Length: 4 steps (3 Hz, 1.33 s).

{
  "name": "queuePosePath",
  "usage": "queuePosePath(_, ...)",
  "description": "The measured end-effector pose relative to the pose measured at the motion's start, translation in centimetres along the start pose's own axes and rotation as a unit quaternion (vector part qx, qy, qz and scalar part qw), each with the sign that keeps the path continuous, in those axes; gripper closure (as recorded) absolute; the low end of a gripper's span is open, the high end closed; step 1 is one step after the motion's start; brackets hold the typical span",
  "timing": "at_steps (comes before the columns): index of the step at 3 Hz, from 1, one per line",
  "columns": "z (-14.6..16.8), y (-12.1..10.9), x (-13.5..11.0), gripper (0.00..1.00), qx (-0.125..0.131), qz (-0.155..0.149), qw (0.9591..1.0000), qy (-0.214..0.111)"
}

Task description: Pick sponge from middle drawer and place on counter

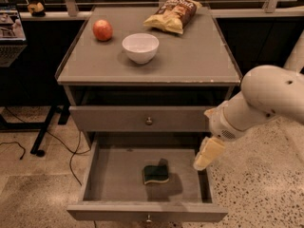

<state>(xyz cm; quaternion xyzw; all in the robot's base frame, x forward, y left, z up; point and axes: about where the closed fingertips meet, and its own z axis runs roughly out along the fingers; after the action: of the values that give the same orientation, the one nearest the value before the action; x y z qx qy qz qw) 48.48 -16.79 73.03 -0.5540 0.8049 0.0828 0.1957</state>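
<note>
The sponge (156, 174) is dark green with a pale layer. It lies flat on the floor of the open middle drawer (109, 179), right of centre. The drawer is pulled out, and its knob (148, 218) shows at the bottom edge. My gripper (208, 154) hangs at the end of the white arm (266, 99), over the drawer's right wall. It is to the right of the sponge, above it, and apart from it. The counter (190, 56) is the grey cabinet top above.
On the counter stand a white bowl (140, 47), a red apple (102, 30) and a chip bag (174, 14). A closed drawer front (142, 119) with a knob sits above the open drawer. Cables and a table leg (45, 132) lie on the terrazzo floor at the left.
</note>
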Motion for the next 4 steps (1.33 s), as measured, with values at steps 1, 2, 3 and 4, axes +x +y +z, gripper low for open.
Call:
queuePosePath(1, 3.1, -0.1, 1.1, 0.00, -0.001, 0.010, 0.9999, -0.005)
queuePosePath(2, 6.4, 0.0, 2.2, 0.00, -0.006, 0.021, 0.9997, -0.008)
queuePosePath(3, 9.8, 0.3, 3.3, 0.00, -0.016, 0.034, 0.9993, -0.007)
queuePosePath(4, 13.6, 0.6, 3.6, 0.00, -0.039, 0.042, 0.9983, -0.012)
